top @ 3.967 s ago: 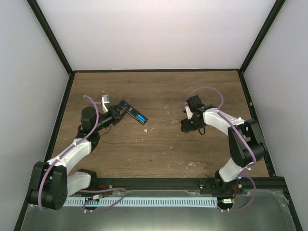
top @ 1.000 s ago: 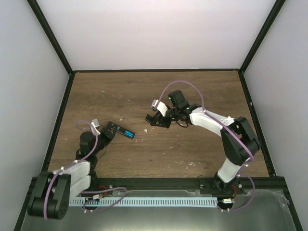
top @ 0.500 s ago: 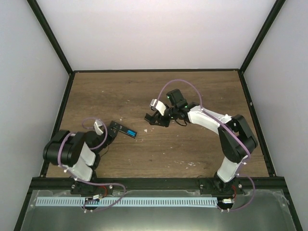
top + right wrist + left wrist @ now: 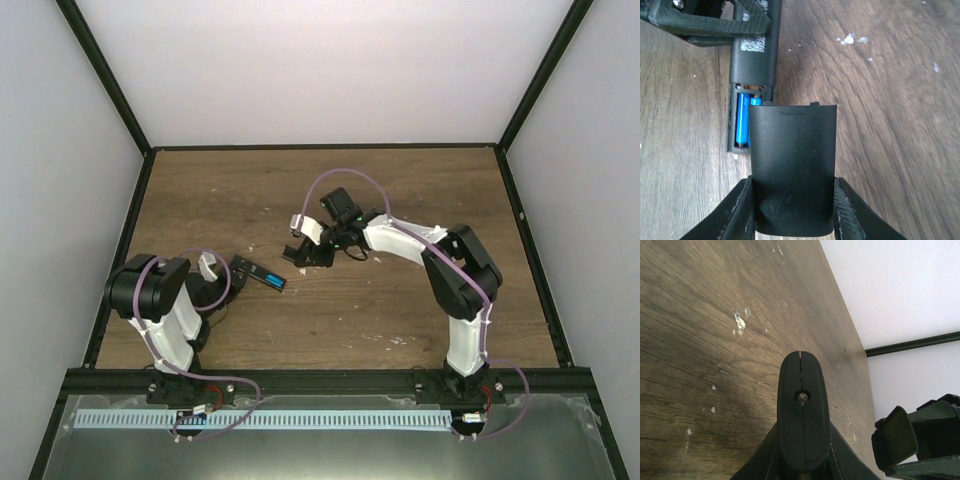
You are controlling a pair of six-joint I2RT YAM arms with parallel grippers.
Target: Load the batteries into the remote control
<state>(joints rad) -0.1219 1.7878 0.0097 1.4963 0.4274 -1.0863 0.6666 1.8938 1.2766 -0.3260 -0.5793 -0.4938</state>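
At the lower left of the top view, your left gripper [image 4: 228, 274] is clamped tight on one end of the remote control [image 4: 250, 271]. The remote sits left of centre over the worktop [image 4: 380, 300], pointing right and slightly down. In the left wrist view its rounded end sticks out between the closed-in fingers. The battery bay is uncovered, and the right wrist view shows both batteries [image 4: 743, 121] seated side by side inside. Just right of the remote, near the frame's centre, your right gripper [image 4: 792, 210] is partly closed on the black cover [image 4: 792, 167], pinching its two long edges. In that view the cover overlaps the bay's lower part and hides some of the batteries. You cannot tell whether it touches the remote. White specks [image 4: 740, 322] dot the wood.
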